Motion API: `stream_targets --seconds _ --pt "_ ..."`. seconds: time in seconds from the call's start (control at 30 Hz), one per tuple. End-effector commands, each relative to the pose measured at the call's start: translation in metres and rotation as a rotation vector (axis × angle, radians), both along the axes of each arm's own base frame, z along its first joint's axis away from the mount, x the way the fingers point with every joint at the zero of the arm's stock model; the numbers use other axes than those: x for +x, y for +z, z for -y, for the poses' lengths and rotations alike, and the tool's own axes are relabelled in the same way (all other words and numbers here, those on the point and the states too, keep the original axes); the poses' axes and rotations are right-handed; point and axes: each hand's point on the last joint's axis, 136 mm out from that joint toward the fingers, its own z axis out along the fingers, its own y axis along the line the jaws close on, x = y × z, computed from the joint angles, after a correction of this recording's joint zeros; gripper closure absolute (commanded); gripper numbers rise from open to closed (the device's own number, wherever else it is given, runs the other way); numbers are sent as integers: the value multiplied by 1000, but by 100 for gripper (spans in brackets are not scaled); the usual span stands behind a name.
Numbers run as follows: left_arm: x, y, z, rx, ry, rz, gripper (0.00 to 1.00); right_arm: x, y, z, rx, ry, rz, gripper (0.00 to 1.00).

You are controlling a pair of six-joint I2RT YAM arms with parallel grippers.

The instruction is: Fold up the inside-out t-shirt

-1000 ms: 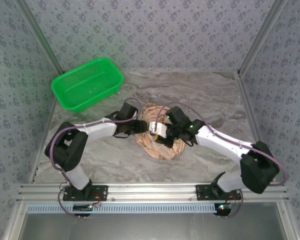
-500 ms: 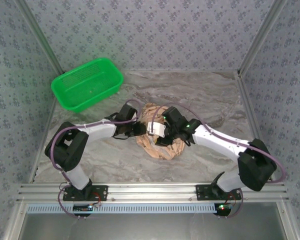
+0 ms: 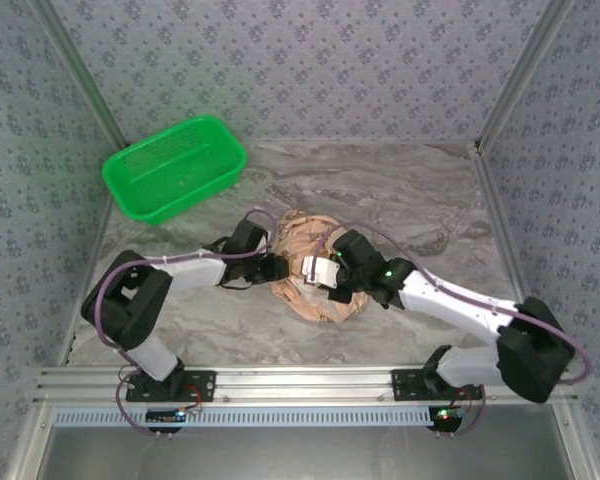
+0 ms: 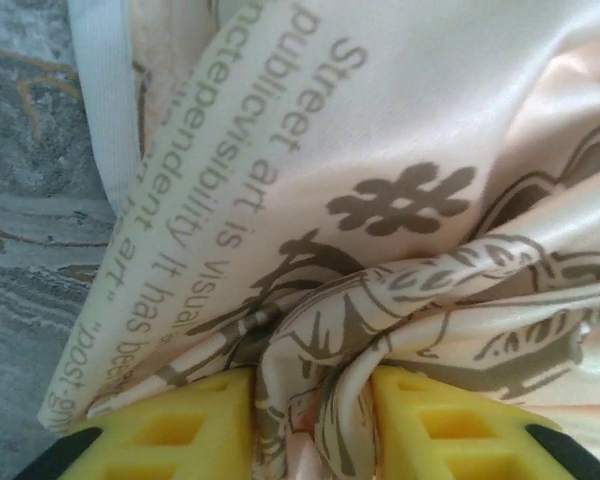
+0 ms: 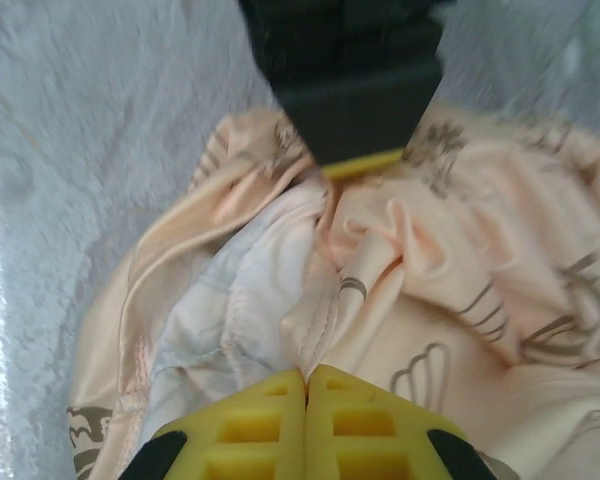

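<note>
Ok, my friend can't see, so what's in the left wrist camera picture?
The left tool has a bunch of the peach t-shirt squeezed between its two yellow fingers. Brown lettering and drawings cover the cloth, and the grey marbled table shows at the left.

The left white-and-black arm [image 3: 180, 268] and right arm [image 3: 450, 300] bend inward. The left yellow-padded pincer [image 4: 310, 400] squeezes the tan-peach printed t-shirt [image 4: 400, 150]; the right pincer [image 5: 306, 385] is pressed tight together.
</note>
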Motion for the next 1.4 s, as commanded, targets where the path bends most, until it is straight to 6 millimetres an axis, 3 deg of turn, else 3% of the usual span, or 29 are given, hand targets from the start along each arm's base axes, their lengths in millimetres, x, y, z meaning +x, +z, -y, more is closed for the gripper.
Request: stream_targets --seconds 0.0,0.2,0.4,0.57,0.7,0.83,1.0,1.27,1.37 --pt "7 16 4 -35 -11 52 63 1 34 -7 120 43 45 100" --pt "15 32 13 -65 -44 85 57 3 79 -3 227 61 84 100" --pt "15 60 29 -117 -131 123 48 13 117 11 367 9 80 100" --pt "12 94 30 -154 -151 209 41 20 123 13 399 -28 71 100" --pt "-10 108 33 -163 -246 321 39 22 127 14 426 -45 58 100" --pt "-31 118 35 -66 -369 537 40 26 128 16 433 -65 51 100" --pt "-42 111 40 -22 -421 635 39 26 124 18 440 -82 36 100" --pt "-49 61 42 55 -384 568 38 32 125 27 457 -135 41 100" --pt "-51 51 59 28 -365 536 39 30 127 25 470 -120 29 100"
